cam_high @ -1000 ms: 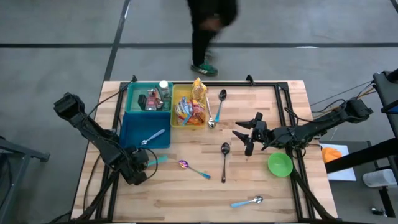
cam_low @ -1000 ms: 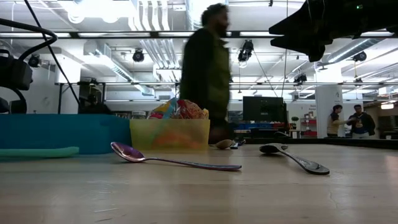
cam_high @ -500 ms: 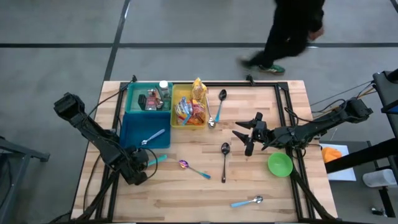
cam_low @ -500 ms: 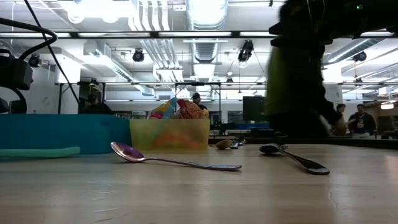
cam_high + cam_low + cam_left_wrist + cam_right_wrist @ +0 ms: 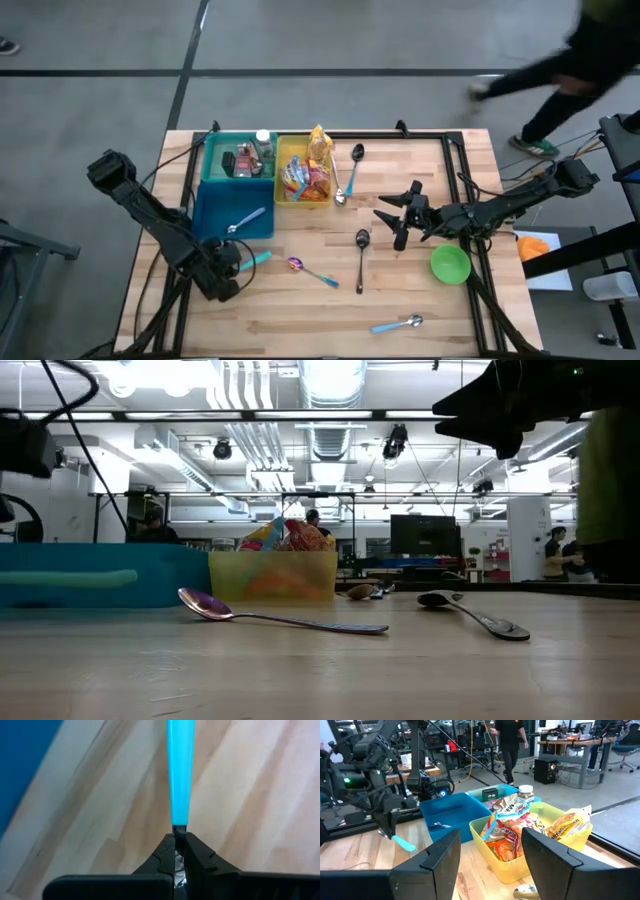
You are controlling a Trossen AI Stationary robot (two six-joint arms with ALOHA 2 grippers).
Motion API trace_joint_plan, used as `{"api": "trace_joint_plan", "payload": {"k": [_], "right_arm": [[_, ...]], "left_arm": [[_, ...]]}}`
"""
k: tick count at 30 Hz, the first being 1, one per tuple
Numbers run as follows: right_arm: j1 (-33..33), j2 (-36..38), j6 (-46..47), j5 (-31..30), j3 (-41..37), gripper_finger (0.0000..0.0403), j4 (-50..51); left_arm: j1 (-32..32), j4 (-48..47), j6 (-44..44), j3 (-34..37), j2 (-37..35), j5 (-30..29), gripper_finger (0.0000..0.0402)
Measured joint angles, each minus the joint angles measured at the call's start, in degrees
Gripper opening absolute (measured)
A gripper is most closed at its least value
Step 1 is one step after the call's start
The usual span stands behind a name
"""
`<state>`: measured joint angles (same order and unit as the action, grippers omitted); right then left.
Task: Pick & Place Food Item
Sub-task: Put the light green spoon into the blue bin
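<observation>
A spoon with a light-blue handle [image 5: 179, 770] sticks out of my left gripper [image 5: 179, 837], which is shut on it near the table's left front, beside the blue bin [image 5: 232, 215]. In the low view the handle [image 5: 70, 576] hangs above the tabletop. Snack packets [image 5: 512, 822] fill the yellow bin [image 5: 303, 180] at the back. My right gripper [image 5: 395, 222] hovers open at mid-right, pointing level toward the bins, just beyond a black spoon [image 5: 361, 240]. My left gripper pinches the spoon between its two fingers at the narrow end of the blue handle [image 5: 179, 827]; a bit of metal shows farther back between them. The fingers come steeply from above. The spoon is lifted clear, with its handle about level and pointing away from the gripper.
A teal bin [image 5: 238, 158] with small items stands behind the blue bin, which holds another blue-handled spoon [image 5: 245, 220]. A purple spoon [image 5: 310, 270], a spoon near the front [image 5: 398, 324], two spoons by the yellow bin [image 5: 350, 175] and a green bowl [image 5: 450, 264] lie around.
My left gripper has risen a little with the blue-handled spoon; its handle, which lay on the tabletop, now hangs clear above it. A person has walked past the table's far edge toward the right.
</observation>
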<state>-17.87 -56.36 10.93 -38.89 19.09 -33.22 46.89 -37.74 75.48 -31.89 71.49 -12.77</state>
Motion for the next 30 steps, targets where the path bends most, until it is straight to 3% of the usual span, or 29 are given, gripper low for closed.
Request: {"api": "trace_joint_plan", "payload": {"k": [7,15,22,30], "right_arm": [[-0.01,0.00,-0.01,0.00,0.00,0.0206,-0.01],[0.00,0.00,0.01,0.00,0.00,0.0206,-0.01],[-0.01,0.00,0.01,0.00,0.00,0.0206,-0.04],[-0.02,0.01,-0.01,0.00,0.00,0.0206,-0.04]], "left_arm": [[-0.17,-7.11,1.05,-6.09,-0.07,-1.65,0.0012],[-1.86,-22.05,1.01,-15.53,-0.07,-5.73,0.0012],[-6.55,-34.44,0.83,-21.28,-0.10,-7.11,0.0012],[-15.48,-42.12,-3.09,-22.21,-0.14,-7.62,0.0012]]}}
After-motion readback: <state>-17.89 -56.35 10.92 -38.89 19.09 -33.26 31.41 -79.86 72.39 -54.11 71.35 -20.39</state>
